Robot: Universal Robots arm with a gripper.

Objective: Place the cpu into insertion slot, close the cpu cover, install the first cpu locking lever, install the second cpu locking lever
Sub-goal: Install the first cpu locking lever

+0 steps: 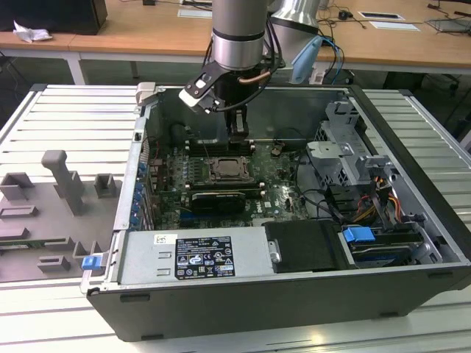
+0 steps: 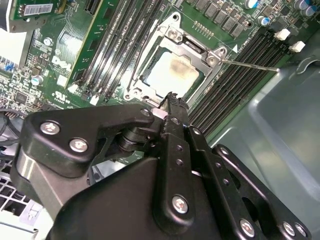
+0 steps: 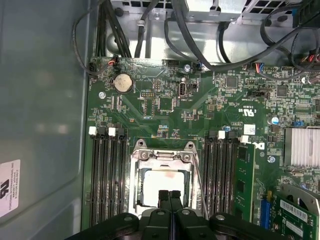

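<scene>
Pale wood desks (image 1: 147,29) line the back of the room, and nearer stands a grey slatted metal table (image 1: 66,118) carrying the open black computer case (image 1: 294,309). Inside lies the green motherboard (image 3: 165,100). At its socket the cpu cover (image 3: 136,172) looks folded down flat, and the cpu (image 3: 162,182) sits in its window, silver top showing. A thin locking lever (image 2: 250,65) juts sideways from the socket corner (unlatched, by my reading), so a lever step seems in hand. The gripper (image 3: 170,196) hovers just above the socket's edge, fingers pressed together and holding nothing. Catching so slim a wire calls for careful alignment and a gentle push
</scene>
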